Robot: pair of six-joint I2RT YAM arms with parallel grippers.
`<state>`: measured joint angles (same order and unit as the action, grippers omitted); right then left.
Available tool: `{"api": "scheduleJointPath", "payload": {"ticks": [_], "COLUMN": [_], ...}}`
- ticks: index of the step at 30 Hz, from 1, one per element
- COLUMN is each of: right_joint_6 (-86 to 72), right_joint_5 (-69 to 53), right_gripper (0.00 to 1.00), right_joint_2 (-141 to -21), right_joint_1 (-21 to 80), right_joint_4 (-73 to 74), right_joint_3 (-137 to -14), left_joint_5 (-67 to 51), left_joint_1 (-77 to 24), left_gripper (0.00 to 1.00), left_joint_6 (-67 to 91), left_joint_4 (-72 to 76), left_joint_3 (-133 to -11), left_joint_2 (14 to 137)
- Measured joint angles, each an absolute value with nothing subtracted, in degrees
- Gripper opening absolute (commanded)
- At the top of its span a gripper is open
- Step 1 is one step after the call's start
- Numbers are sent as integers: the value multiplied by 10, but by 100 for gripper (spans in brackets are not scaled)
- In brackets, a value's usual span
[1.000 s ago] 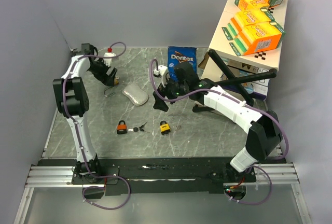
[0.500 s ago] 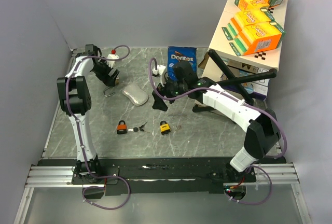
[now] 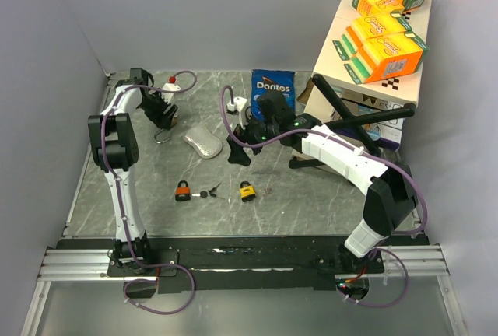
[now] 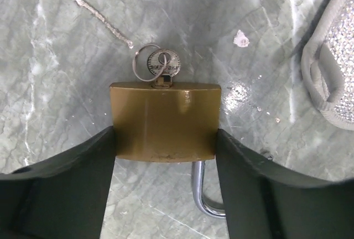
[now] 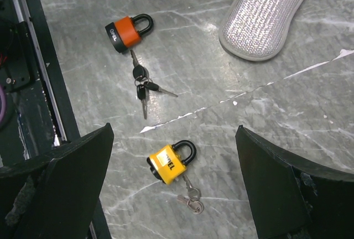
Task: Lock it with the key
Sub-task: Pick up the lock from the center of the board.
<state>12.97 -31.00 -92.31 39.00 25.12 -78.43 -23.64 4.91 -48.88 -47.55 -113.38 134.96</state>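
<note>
looked at the left gripper (image 4: 165, 136) first: gone from gaping wide a second ago to pinched in on the brass padlock (image 4: 163, 120), a finger pressed against each flank of the body. found that padlock right between the fingers, flat on the marble table (image 4: 66, 73), with its key (image 4: 162, 63) seated in the end furthest from the wrist and the shackle (image 4: 202, 197) poking back toward the palm. couldn't tell about the shackle's free end, hidden behind a finger. also crept a touch further out over the table in the top view. read all that as the bracing step about done: body pinned, ready for a push on the shackle and a turn of the key. left the right gripper (image 5: 174, 133) spread wide and holding nothing, hovering with a yellow padlock (image 5: 166, 164) beneath the gap between its fingers and an orange padlock (image 5: 126, 30) further out beyond one finger. probably needed that one over by the left next.
</note>
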Motion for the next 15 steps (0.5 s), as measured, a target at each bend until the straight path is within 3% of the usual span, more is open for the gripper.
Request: {"api": "scheduleJointPath", "payload": {"ticks": [6, 7, 10, 15], "right_joint_6": [129, 129, 127, 117], "right_joint_5": [-309, -309, -307, -294], "right_gripper": [100, 100, 100, 100], "right_joint_2": [-923, -923, -923, -923], "right_joint_1": [390, 390, 390, 390], "right_joint_4": [249, 249, 249, 238], "right_joint_3": [-788, -788, -788, -788], "left_joint_5": [-225, -224, -223, -227], "left_joint_1": [48, 48, 48, 51], "left_gripper": [28, 18, 3, 1], "left_joint_6": [-486, -486, -485, -484], "left_joint_4": [-450, -450, -456, -495], "left_joint_3": [-1106, -1102, -1100, -1108], "left_joint_2": [1334, 1332, 1329, 1328]}}
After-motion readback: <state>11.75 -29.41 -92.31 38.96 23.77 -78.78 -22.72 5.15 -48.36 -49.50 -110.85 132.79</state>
